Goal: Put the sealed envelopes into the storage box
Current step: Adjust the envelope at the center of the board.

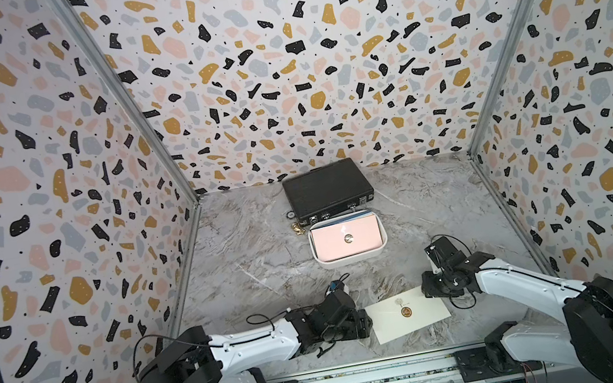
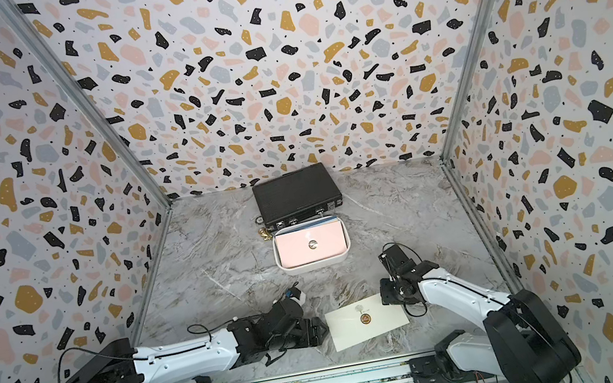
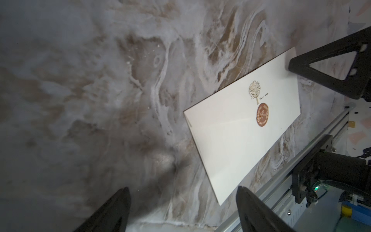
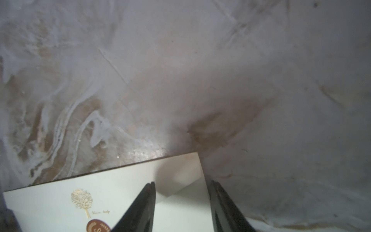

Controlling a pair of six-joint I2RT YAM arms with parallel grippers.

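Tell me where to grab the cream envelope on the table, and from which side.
I'd take the envelope by its right short edge, near the far corner, coming down from the right. It lies flat, so only an edge offers purchase, and the right gripper straddles that edge, jaws open.

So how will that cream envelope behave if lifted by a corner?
Likely light and thin: the cream envelope lies flat on the marble table, leaving little edge to catch. Held by a corner it may droop. Pushed, it probably slides.
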